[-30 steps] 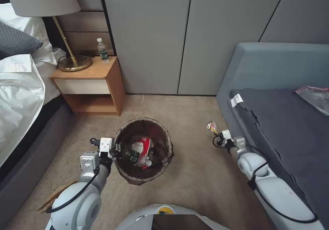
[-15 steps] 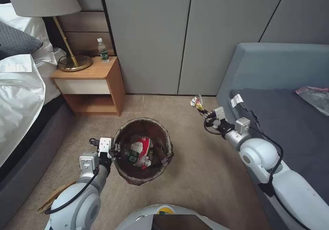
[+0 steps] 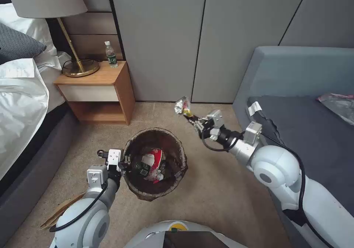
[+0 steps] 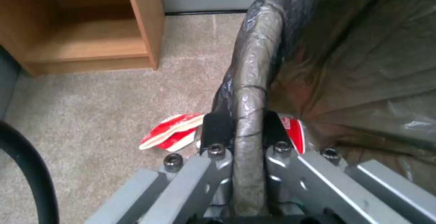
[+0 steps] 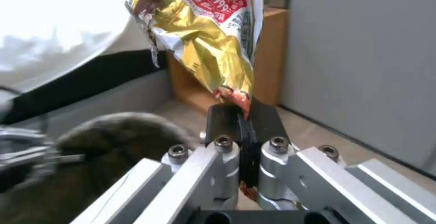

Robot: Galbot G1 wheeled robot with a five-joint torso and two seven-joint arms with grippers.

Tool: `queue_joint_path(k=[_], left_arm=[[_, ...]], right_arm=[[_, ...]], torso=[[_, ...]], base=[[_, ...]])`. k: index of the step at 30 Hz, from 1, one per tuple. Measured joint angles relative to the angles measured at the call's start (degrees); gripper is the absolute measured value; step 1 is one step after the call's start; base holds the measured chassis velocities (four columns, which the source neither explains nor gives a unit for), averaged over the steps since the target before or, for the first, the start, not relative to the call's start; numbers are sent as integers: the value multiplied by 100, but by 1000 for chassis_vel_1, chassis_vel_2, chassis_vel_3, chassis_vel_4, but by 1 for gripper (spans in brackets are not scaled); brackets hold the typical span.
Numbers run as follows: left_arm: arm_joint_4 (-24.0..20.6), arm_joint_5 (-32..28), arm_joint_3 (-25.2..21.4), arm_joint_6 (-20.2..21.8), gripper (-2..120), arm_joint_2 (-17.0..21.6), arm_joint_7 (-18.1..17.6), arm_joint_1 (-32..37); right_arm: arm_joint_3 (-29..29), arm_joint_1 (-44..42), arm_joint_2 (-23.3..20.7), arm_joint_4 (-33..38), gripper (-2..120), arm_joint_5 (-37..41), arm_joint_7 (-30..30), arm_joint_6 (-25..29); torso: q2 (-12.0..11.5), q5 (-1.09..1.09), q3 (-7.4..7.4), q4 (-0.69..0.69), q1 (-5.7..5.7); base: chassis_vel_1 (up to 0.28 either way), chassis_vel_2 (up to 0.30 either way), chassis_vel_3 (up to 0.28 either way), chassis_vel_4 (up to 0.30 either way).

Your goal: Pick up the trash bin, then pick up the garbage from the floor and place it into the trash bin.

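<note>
A: What is seen of the largest things?

B: The trash bin [image 3: 155,163] is held above the carpet [image 3: 214,189], in front of the nightstand [image 3: 99,93], its bagged rim clamped between the fingers of the left gripper [image 4: 240,128]. A red-white carton [image 3: 155,159] and a green-labelled bottle [image 3: 142,168] are seen inside it.

A: And the smaller ones?

B: A yellow snack wrapper [image 5: 204,36] is pinched by its end in the right gripper [image 5: 240,122], whose pads are pressed together on it; it is held in the air just beyond the bin's far rim. Another red-white carton [image 4: 170,136] is left lying on the carpet beside the bin.
</note>
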Motion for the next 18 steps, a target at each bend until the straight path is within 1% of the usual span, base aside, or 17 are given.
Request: queue_joint_path(k=[1, 2, 4, 5, 7, 8, 11, 18], left_arm=[[-8, 8, 9, 0, 2, -4, 0, 6], [-8, 8, 9, 0, 2, -4, 0, 6], [-15, 30, 26, 1, 2, -27, 2, 13], [-15, 30, 26, 1, 2, -27, 2, 13], [-21, 48, 30, 1, 2, -50, 2, 18], [-21, 48, 30, 1, 2, -50, 2, 18], [-32, 59, 34, 1, 2, -66, 4, 22], [-32, 85, 54, 1, 2, -92, 6, 22]], right_arm=[[-247, 142, -24, 24, 0, 37, -13, -13], [-247, 142, -24, 24, 0, 37, -13, -13], [-763, 423, -60, 48, 0, 92, 1, -66], [-763, 423, -60, 48, 0, 92, 1, -66], [-1059, 563, -86, 48, 0, 117, 33, -98], [-1059, 563, -86, 48, 0, 117, 33, -98], [-1386, 632, -144, 105, 0, 163, 93, -139], [-1729, 640, -189, 220, 0, 168, 179, -184]], torso=[[0, 0, 0, 0, 0], [0, 0, 0, 0, 0], [0, 0, 0, 0, 0], [0, 0, 0, 0, 0], [0, 0, 0, 0, 0], [0, 0, 0, 0, 0], [0, 0, 0, 0, 0], [0, 0, 0, 0, 0]], base=[[0, 0, 0, 0], [0, 0, 0, 0], [0, 0, 0, 0], [0, 0, 0, 0], [0, 0, 0, 0], [0, 0, 0, 0], [0, 0, 0, 0], [0, 0, 0, 0]])
